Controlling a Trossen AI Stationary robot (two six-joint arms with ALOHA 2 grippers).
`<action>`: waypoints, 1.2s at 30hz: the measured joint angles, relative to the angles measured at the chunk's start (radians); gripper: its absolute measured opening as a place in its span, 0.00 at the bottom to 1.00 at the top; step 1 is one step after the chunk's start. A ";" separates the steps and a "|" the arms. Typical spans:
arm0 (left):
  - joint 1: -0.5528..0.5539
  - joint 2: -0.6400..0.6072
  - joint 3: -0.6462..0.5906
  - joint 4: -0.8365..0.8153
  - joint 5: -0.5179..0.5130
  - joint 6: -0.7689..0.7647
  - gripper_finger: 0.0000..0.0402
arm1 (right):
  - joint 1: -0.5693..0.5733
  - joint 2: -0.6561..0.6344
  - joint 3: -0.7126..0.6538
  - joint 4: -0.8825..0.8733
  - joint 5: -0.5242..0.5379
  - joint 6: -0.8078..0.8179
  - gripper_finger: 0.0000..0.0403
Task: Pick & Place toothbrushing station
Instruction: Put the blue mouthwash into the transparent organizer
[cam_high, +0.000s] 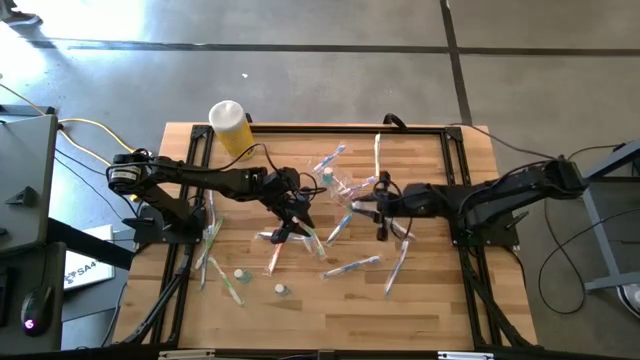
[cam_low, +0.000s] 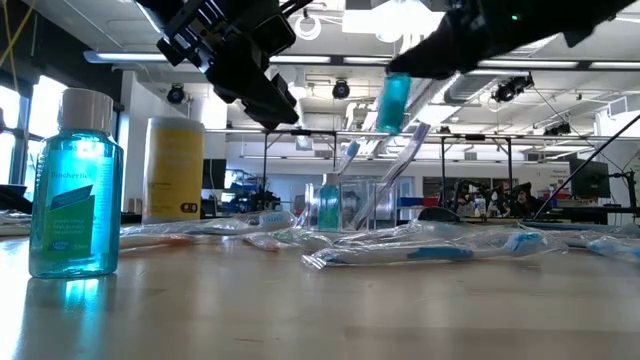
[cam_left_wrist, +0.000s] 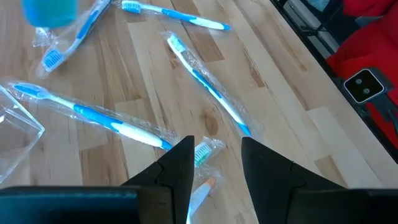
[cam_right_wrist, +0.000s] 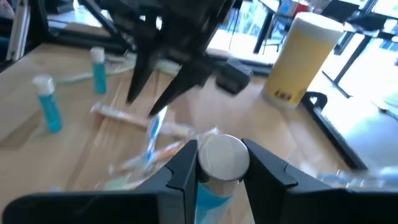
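Left tool apart-fingered above the table centre, right tool clamped, both arms reaching inward.

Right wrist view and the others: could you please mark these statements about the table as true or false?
1. The right pincer grips a small blue bottle. True.
2. The left pincer holds a toothbrush. False: it is open and empty above a wrapped toothbrush.
3. The yellow cylinder lies on its side. False: it stands upright near a table corner.
4. A second bottle stands upright on the table. True.
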 joint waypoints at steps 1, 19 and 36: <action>0.000 0.000 0.000 -0.007 0.000 0.000 0.32 | -0.018 0.013 0.010 0.014 -0.020 -0.008 0.23; 0.000 0.000 0.000 -0.085 0.000 0.037 0.32 | -0.278 0.338 0.044 0.350 0.038 0.042 0.23; 0.000 0.000 0.000 -0.076 0.000 0.055 0.32 | -0.277 0.394 0.123 0.282 0.168 0.015 0.23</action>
